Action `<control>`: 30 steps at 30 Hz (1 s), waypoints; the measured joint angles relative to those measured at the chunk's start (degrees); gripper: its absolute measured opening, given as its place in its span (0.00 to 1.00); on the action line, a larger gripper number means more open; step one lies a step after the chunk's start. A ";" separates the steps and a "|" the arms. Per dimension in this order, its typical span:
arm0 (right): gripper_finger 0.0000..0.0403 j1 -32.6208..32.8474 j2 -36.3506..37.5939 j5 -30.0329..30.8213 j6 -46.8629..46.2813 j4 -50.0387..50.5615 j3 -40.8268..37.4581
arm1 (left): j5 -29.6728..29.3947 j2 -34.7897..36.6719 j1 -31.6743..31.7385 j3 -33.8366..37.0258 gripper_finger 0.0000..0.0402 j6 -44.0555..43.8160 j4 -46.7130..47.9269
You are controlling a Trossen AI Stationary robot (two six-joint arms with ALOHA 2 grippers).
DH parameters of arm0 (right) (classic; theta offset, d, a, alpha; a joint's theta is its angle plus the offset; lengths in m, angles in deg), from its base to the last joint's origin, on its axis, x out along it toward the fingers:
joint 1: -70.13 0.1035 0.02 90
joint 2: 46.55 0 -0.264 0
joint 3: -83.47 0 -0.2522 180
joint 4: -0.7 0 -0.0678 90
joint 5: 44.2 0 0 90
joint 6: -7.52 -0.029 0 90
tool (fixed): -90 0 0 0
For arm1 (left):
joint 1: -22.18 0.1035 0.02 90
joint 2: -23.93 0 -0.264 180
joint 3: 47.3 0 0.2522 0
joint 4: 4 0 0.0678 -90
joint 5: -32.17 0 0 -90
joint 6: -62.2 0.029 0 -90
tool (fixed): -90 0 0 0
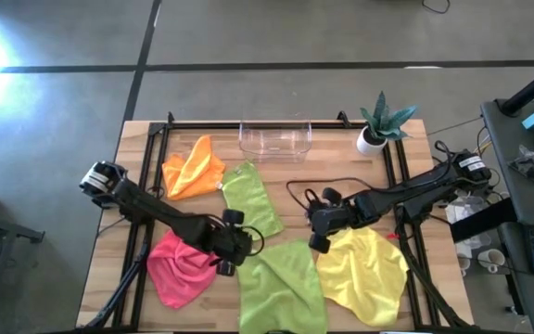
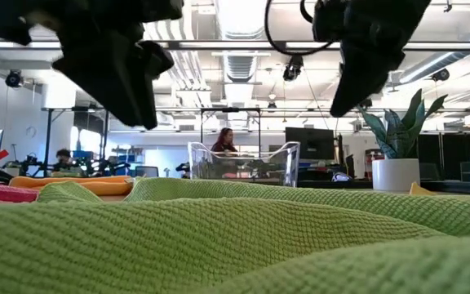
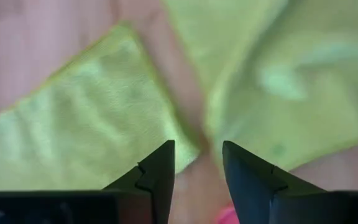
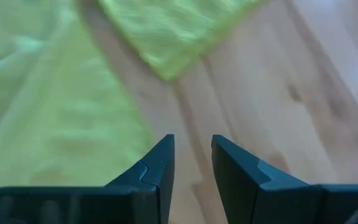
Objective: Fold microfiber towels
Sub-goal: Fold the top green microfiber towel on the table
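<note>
- Step in hand, as I judge it: the approach to a first grip. None of the five towels looks neatly folded; all lie loose on the table (image 1: 146, 139).
- L gripper (image 1: 233, 243) hovers mid-table, fingers (image 3: 157, 174) parted with nothing between them. It sits between the pink towel (image 1: 176, 269) at 7 o'clock and the big green towel (image 1: 281, 283) at 6 o'clock.
- R gripper (image 1: 321, 223) hovers just right of centre, fingers (image 4: 160, 165) parted a little, also empty, right by the 11 o'clock corner of the yellow towel (image 1: 364, 274), which fills the 5 o'clock area.
- Other towels: the orange towel (image 1: 193, 167) is bunched at 10 o'clock; the small green towel (image 1: 253, 199) lies as a strip at about 11 o'clock, near centre.
- Both wrist views show green cloth under the fingers, so the big green towel looks like the target — a guess only.
- Next move calls for: each gripper to drop onto a corner or edge of one towel, pinch just the top layer, then lift and carry it across to the far edge. Cloth is soft — a shallow pinch may slip.
- Containers: the clear bin (image 1: 275, 139) stands at 12 o'clock by the back edge, and I can see nothing inside.
- A plant (image 1: 378, 125) in a white pot stands at 1 o'clock, well apart from the towels.
</note>
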 joint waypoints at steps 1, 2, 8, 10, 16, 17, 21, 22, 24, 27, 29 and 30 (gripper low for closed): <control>0.25 0.00 0.00 -0.55 2.12 -1.29 0.00 | -1.06 -0.03 0.20 0.12 0.30 -0.01 0.88; 0.25 0.00 0.00 -0.92 3.92 -2.35 0.00 | -1.64 -0.20 0.36 0.12 0.30 -0.01 0.99; 0.33 -0.14 -1.10 -2.57 9.80 -5.24 0.00 | 0.03 -3.03 0.94 1.78 0.30 0.40 1.31; 0.36 -0.15 -1.52 -2.54 10.16 -5.44 0.00 | 0.13 -3.83 0.92 2.88 0.30 0.42 1.02; 0.41 -0.15 -4.09 -2.45 10.89 -7.25 -0.04 | -0.20 -6.56 0.94 3.72 0.30 4.21 -0.74; 0.42 -0.15 -4.73 -2.53 11.18 -8.04 -0.04 | -0.22 -6.88 0.94 3.72 0.30 5.38 -1.08; 0.42 -0.15 -7.52 -2.98 11.27 -9.73 -0.04 | -1.81 -8.25 1.01 3.80 0.30 6.63 -2.67; 0.42 -0.15 -8.06 -2.98 11.25 -9.84 -0.04 | -2.16 -8.60 1.14 3.80 0.30 6.56 -2.89; 0.42 -0.15 -9.23 -2.98 11.23 -9.93 -0.04 | -2.48 -9.15 1.32 3.86 0.30 6.62 -3.73; 0.42 -0.15 -10.59 -2.99 11.35 -11.10 -0.04 | -2.76 -10.28 1.53 3.89 0.30 7.92 -4.81; 0.42 -0.29 -11.36 -2.99 11.59 -12.52 -0.04 | -3.12 -10.90 1.62 3.91 0.30 8.49 -5.34; 0.42 -0.39 -11.52 -3.00 12.07 -12.79 0.00 | -3.24 -11.22 1.70 3.91 0.30 8.94 -5.78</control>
